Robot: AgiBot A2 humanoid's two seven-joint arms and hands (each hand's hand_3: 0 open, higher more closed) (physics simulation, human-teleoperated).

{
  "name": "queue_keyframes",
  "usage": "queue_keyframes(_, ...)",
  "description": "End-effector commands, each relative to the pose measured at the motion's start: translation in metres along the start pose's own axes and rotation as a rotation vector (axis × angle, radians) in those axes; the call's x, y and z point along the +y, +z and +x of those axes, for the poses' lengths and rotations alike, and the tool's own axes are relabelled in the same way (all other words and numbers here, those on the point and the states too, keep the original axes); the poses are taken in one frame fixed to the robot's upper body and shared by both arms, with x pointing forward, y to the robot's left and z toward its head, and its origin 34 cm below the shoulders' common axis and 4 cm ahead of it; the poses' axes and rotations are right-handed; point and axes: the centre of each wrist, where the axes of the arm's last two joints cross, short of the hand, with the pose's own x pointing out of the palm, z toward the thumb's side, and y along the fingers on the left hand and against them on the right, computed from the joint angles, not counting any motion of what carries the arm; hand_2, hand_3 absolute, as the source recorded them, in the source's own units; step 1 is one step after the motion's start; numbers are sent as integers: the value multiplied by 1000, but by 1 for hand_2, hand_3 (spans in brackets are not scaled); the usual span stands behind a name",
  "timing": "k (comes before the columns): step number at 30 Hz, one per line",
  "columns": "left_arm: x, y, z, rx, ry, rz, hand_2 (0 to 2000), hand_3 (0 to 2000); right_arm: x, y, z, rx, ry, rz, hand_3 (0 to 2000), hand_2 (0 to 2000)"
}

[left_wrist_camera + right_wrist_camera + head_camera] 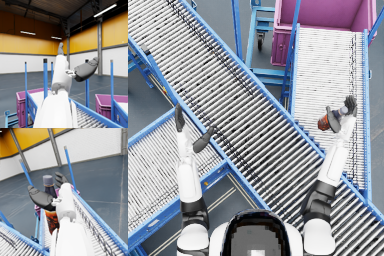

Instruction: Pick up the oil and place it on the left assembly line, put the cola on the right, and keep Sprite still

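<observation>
Fingers, right: those of my right hand [57, 201] are spread open round the dark plastic cola bottle [52, 218] with the grey cap and red-brown label; thumb on one side, the rest behind, to hold it upright and stop it slipping
Fingers, left: my left hand [186, 131] holds nothing; thumb and fingers stand well apart, raised above the rail of the left grey roller conveyor [148, 165], out of the way so nothing gets knocked
Cola: loose between my open fingers over the right grey roller conveyor with blue rails [328, 65], nearer its inner rail; whether the base touches the rollers I cannot tell
Step in hand: I judge this the set-down on the right line; the fingers are already spread to release the bottle
Risk: a tall narrow bottle on rollers may tip or roll if released at a tilt
Oil and Sprite: neither shows in any view; I cannot judge those steps from here
Elsewhere: wide diagonal roller conveyor [228, 95] runs between my arms; purple plastic bin [328, 12] stands at the right line's far end
</observation>
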Motion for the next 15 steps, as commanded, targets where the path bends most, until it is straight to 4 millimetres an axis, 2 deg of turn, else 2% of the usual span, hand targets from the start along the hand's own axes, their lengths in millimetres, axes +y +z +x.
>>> queue_keyframes(1,0,0,0,0,2,1,0,0,-30,47,-10,-26,-44,-99,0,0)
queue_keyframes(2,-1,1,-1,0,4,2,0,0,-28,56,-7,-21,-37,-137,0,0)
queue_keyframes(3,2,7,-2,1,7,29,0,0,-24,61,-5,-15,-29,-162,0,0)
queue_keyframes(4,-1,1,-1,0,6,5,0,0,-20,65,0,-5,-14,-187,0,0)
queue_keyframes(5,2,8,-4,1,15,31,0,0,-14,66,4,5,3,-205,0,0)
queue_keyframes(7,-1,3,-2,-1,11,11,0,0,10,73,17,28,57,-279,0,0)
queue_keyframes(10,0,6,-2,-1,9,25,0,0,43,92,35,36,130,-401,0,0)
queue_keyframes(13,-2,3,-3,-2,14,9,0,0,67,107,60,46,235,-487,0,0)
queue_keyframes(15,2,8,-4,-1,18,31,0,0,77,109,65,42,259,-510,0,0)
